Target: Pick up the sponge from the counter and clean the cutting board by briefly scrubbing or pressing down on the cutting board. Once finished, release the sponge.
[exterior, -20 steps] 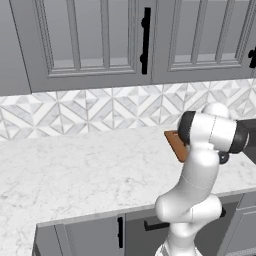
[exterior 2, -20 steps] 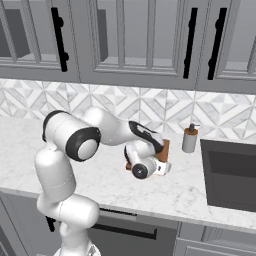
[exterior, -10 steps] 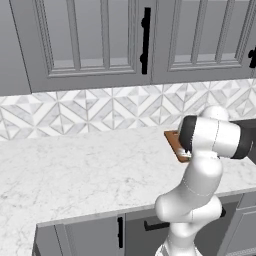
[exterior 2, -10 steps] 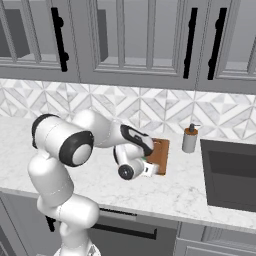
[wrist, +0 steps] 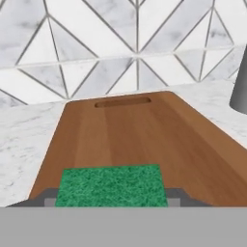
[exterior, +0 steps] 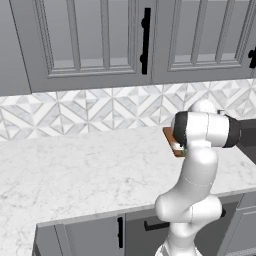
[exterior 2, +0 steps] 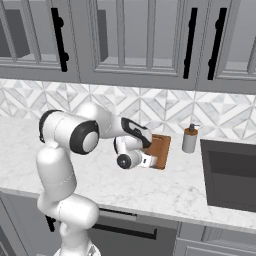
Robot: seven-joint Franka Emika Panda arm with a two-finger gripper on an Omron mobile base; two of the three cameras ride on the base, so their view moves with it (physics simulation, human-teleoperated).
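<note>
In the hand view the green-topped sponge (wrist: 110,185) lies on the near end of the reddish-brown cutting board (wrist: 140,135), and my gripper (wrist: 111,198) is shut on it, a grey fingertip hugging each side. The board's handle slot points at the tiled wall. From the right base view the gripper (exterior 2: 148,161) sits low over the board's (exterior 2: 161,148) near left corner on the white marble counter (exterior 2: 165,192). In the left base view my arm covers most of the board (exterior: 170,137); only its left edge shows on the counter (exterior: 75,165).
A grey soap bottle (exterior 2: 189,139) stands just right of the board, with its dark edge (wrist: 240,87) at the right of the hand view. A dark sink (exterior 2: 230,172) lies further right. The tiled backsplash (exterior 2: 150,107) rises behind the board.
My hand has slid back along the board toward its near left end with the sponge, uncovering more of the board's far part. The board has shifted slightly toward the wall; the bottle stays put.
</note>
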